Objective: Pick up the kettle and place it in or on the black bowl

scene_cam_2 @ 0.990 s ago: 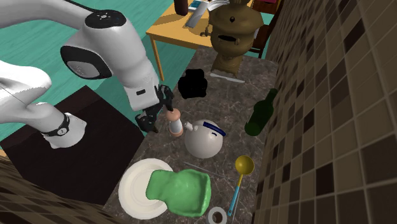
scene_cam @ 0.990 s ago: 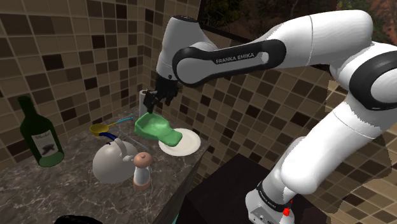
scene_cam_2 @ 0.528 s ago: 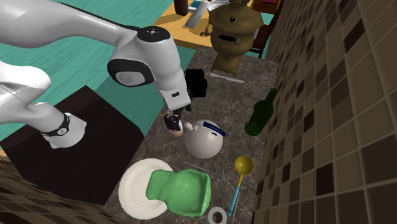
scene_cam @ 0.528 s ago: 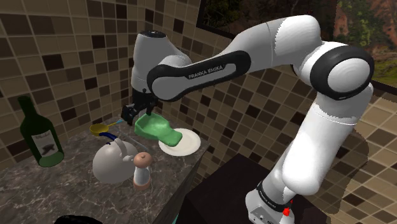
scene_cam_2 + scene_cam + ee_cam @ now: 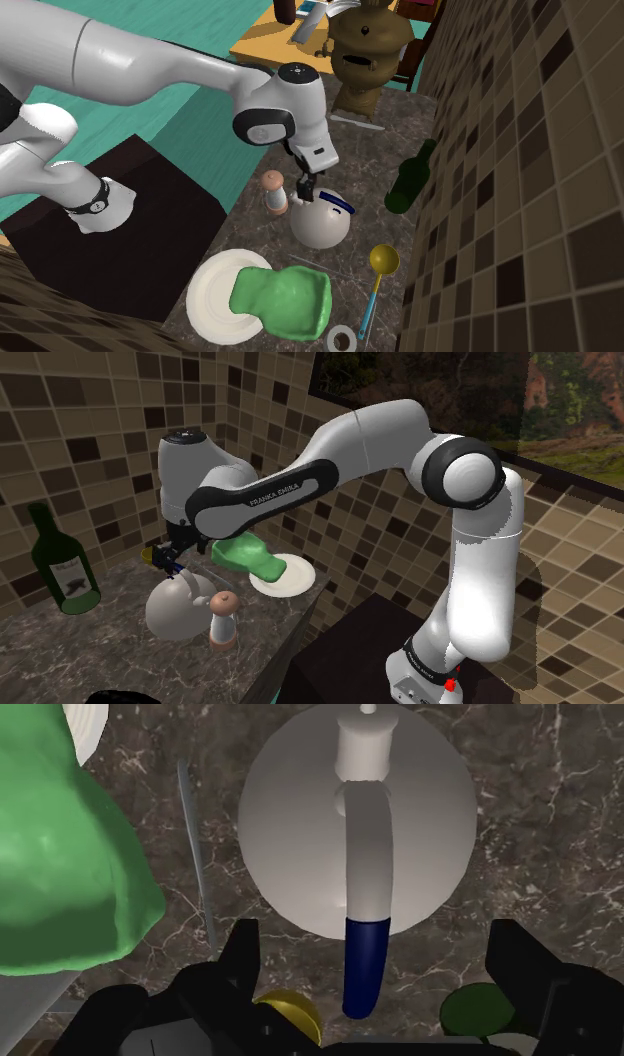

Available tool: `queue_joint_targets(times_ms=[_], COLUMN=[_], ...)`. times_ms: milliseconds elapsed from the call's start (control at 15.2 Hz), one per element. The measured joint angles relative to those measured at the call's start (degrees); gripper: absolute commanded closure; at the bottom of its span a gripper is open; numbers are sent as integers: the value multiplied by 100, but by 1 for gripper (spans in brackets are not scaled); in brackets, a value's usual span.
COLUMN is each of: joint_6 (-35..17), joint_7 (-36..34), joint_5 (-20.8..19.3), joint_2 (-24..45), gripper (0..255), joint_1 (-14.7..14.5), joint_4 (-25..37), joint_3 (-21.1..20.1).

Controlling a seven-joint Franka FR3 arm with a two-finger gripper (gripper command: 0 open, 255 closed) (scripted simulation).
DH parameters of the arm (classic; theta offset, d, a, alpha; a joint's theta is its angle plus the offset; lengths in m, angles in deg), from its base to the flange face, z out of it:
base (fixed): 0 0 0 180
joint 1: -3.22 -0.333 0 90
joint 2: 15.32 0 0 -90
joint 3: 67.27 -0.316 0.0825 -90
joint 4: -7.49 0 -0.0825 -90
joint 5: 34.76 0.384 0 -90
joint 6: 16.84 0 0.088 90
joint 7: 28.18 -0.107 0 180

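1. The kettle [image 5: 355, 814] stands upright on the counter [image 5: 540, 834], straight below me. In the shoulder view it sits between the bottle [image 5: 62, 567] and the shaker [image 5: 224, 620], which is just beside it.
2. My gripper [image 5: 378, 944] hovers above it, fingers spread wide and holding nothing.
3. The body is a smooth, round dome. I judge it stiff, slippery and too broad for my fingers, so I would leave it alone.
4. The handle [image 5: 368, 854] arches over the top, pale along most of its length and dark blue at the end nearest me. It is a narrow, rigid bar and looks like the place to take hold.
5. It runs across the line my fingers close along, so they can clamp it from both sides.
6. I would grip at the crown of the arch, over the middle of the body. Taken at the blue end, the kettle would likely tip and swing.
7. It may be fairly heavy, so I want a firm squeeze and a slow lift.
8. The bowl [image 5: 122, 698] lies at the shoulder view's lower edge, past the shaker. I must lift clear of the shaker on the way.
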Motion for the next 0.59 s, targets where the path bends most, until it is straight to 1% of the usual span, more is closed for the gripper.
queue_joint_targets(times_ms=[594], joint_6=[-349], joint_7=[-132], joint_5=[-233], joint_2=[461], gripper=[0], joint_1=[-116], joint_4=[64], joint_3=[133])
